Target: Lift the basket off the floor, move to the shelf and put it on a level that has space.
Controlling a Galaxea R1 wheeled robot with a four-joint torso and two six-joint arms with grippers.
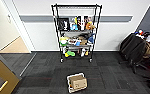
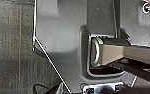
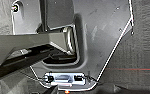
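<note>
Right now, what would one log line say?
basket: on carpet, box inside | rack: ahead at wall | top tier: bare | lower tiers: cluttered | basket not lifted

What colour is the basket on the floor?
Cream-white, seen best in the head view: the basket sits on dark grey carpet.

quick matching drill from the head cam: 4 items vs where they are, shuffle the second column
Things:
1. basket
2. shelf
3. top level
4. cardboard box

Places or states:
A. against the white wall
B. inside the basket
C. on the dark carpet, in front of the shelf
D. bare wire, nothing on it

Pairs: 1-C, 2-A, 3-D, 4-B
</note>
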